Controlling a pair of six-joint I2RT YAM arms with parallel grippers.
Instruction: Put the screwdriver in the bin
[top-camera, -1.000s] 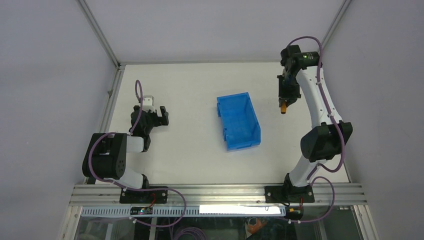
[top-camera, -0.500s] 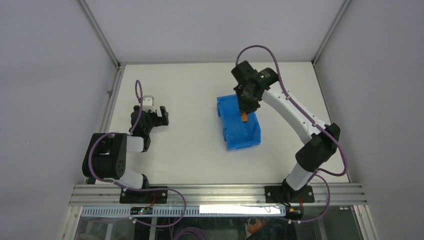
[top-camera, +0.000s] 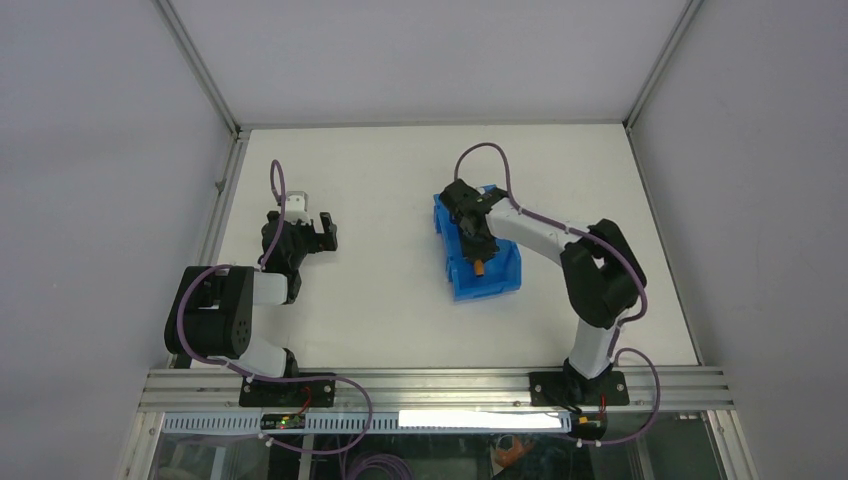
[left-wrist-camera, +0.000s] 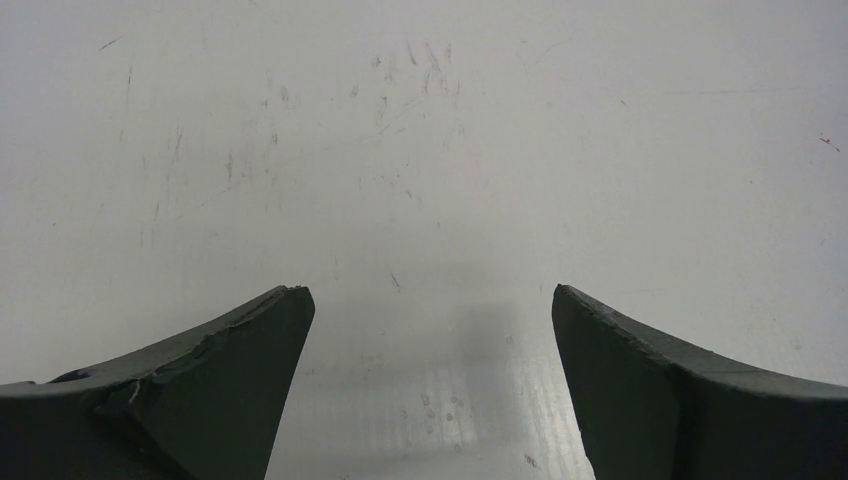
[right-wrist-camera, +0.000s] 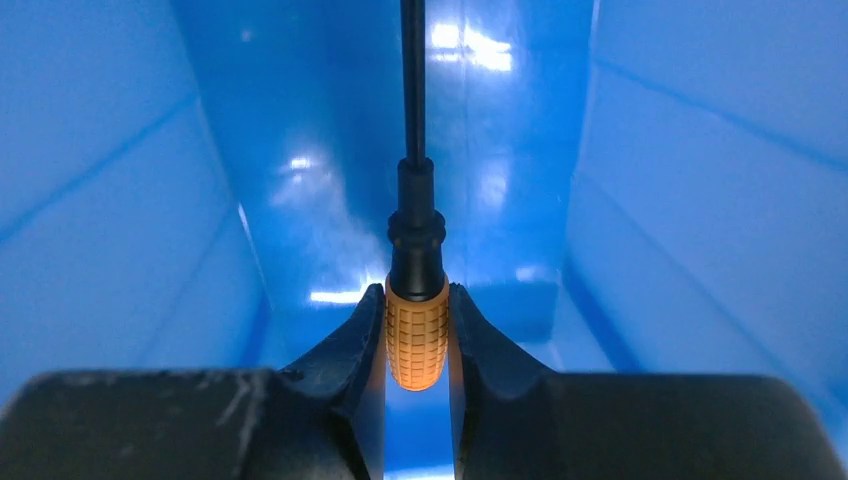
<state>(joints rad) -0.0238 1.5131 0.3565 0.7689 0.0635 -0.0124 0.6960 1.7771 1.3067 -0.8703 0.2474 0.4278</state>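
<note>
Screwdriver (right-wrist-camera: 416, 345): prob light, stiff; ribbed orange handle = best hold. Right pincer (right-wrist-camera: 416, 300) clamped on it, inside bin (right-wrist-camera: 690, 200). Left pincer (left-wrist-camera: 428, 295) gapes, empty.

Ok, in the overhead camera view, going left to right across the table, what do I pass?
left hand → bin → right arm's elbow
</note>
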